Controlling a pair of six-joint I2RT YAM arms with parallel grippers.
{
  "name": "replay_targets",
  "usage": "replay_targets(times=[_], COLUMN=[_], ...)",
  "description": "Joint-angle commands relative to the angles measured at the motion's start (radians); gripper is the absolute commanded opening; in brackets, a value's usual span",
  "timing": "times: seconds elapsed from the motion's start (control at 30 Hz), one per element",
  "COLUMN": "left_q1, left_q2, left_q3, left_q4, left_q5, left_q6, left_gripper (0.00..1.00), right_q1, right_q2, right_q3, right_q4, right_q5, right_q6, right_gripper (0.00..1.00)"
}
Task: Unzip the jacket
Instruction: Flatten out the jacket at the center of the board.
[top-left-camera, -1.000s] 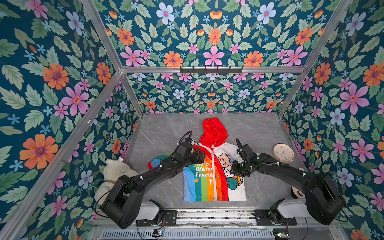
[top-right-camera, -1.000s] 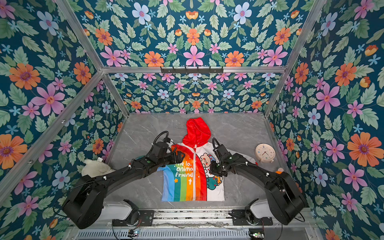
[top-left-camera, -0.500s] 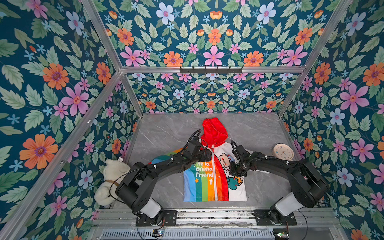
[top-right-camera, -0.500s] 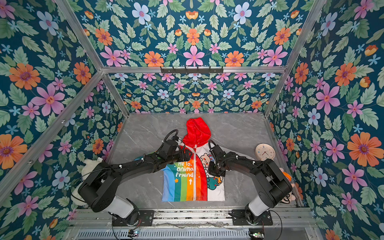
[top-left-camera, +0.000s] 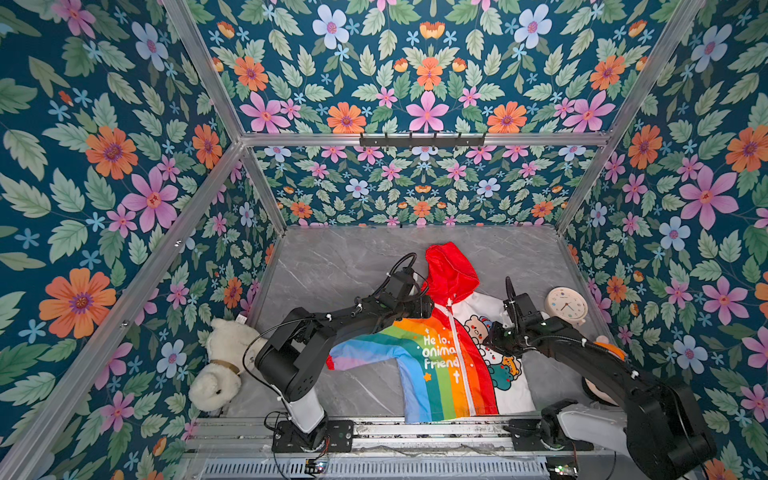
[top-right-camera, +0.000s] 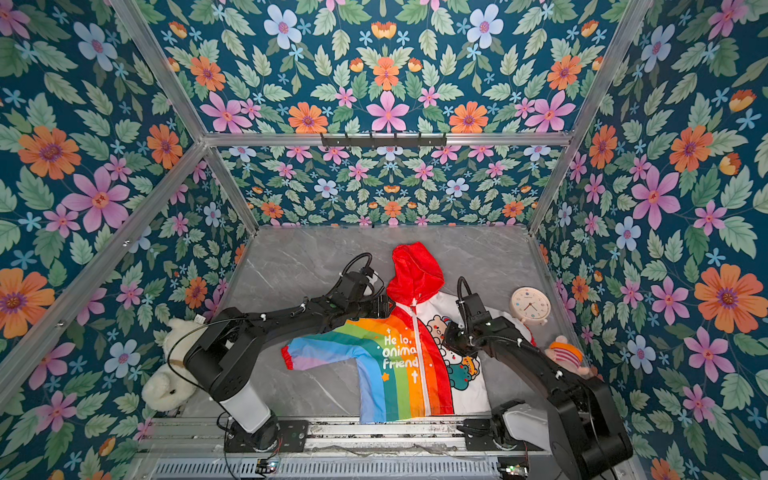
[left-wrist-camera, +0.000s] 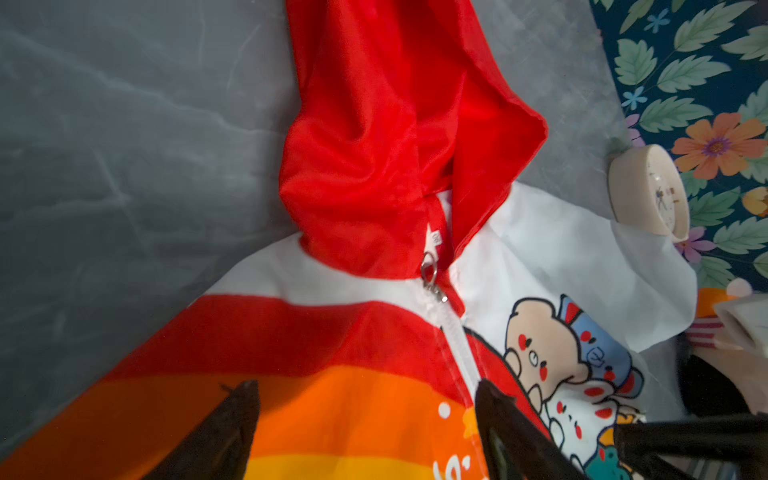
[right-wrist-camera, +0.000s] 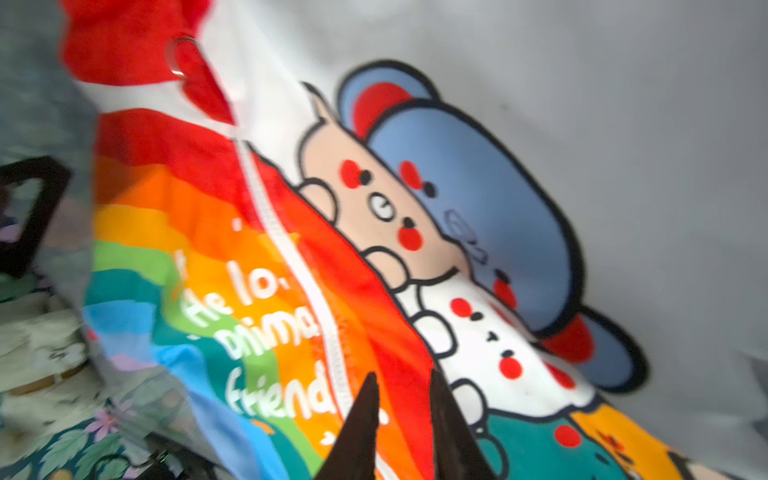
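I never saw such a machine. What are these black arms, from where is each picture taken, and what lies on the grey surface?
They are two robot arms, each ending in a two-fingered tool. Two pictures look down from above; two come from cameras on the wrists. On the table lies a child's jacket, zipper closed; also a plush bear, a clock and a striped toy. The left tool is open over the rainbow side, holding nothing. The right tool is almost closed over the fabric; whether it grips is unclear.
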Motion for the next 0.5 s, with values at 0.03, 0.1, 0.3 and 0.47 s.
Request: replay_targets(times=[0.03,0.1,0.3,0.47], left_q1=[0.001,-0.004,-0.02,-0.019], left_q2=[0.076,0.122,0.234,0.275], left_q3=[0.093,0.147,0.264,0.325], left_q4=[-0.021,-0.05,-0.106,-0.131], left_q5=[0.073,0.091,0.111,0.111], left_q6=[0.084,0.11,0.145,0.177], left_gripper=[0.74,0.73,0.63,0.57], right_q1=[0.0,0.0,-0.011,-0.013], right_q2=[-0.051,-0.045,0.08,0.172], right_q3=[-0.024,-0.029,0.001,0.028], right_q4=[0.146,0.171,0.182,0.285], right_q5=[-0.063,-0.056,-0.05,-0.126], right_q6=[0.003,0.029,0.107,0.144], right_gripper=[0.28,0.29,0.27,0.26])
